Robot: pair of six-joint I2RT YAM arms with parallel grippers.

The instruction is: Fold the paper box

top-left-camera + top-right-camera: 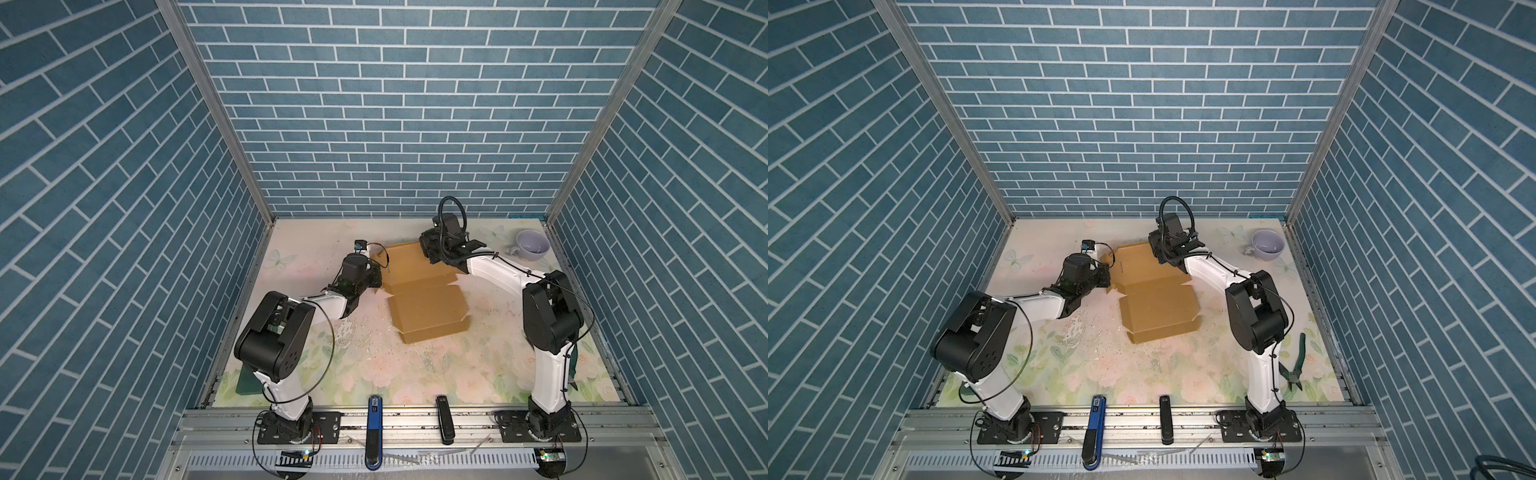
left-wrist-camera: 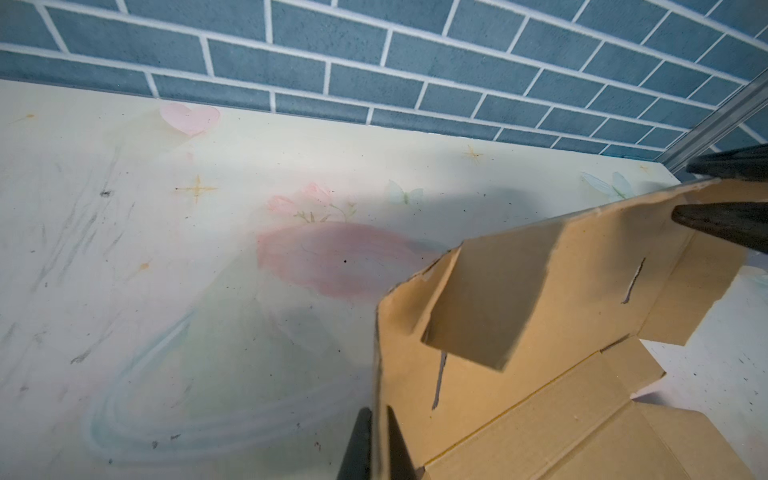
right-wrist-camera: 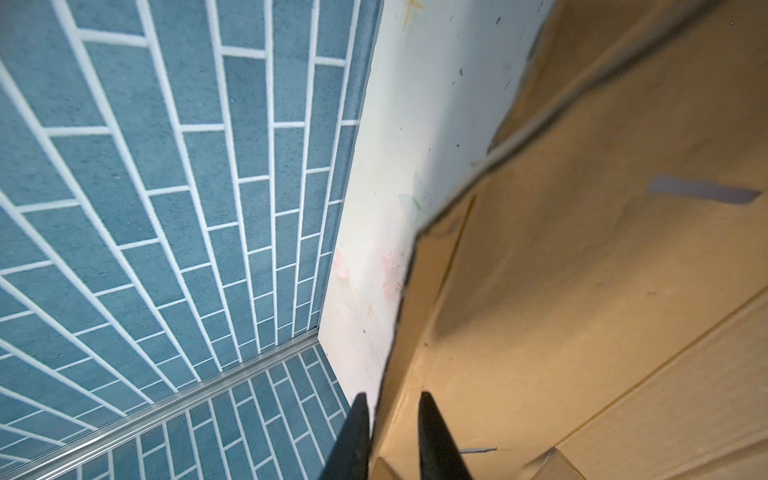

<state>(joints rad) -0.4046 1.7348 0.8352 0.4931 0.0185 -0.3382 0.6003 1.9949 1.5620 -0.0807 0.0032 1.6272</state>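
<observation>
Floral tabletop inside blue brick walls, lavender cup far right. I see the paper box open mid-table; left gripper pinches its left wall, right gripper straddles its far-right edge, grip unclear.

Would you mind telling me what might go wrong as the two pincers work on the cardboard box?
The left pincer pinches only a thin edge of the paper box; pulling might tear or bend it. The right pincer straddles another edge loosely and may slip. The cup sits near the right arm.
</observation>
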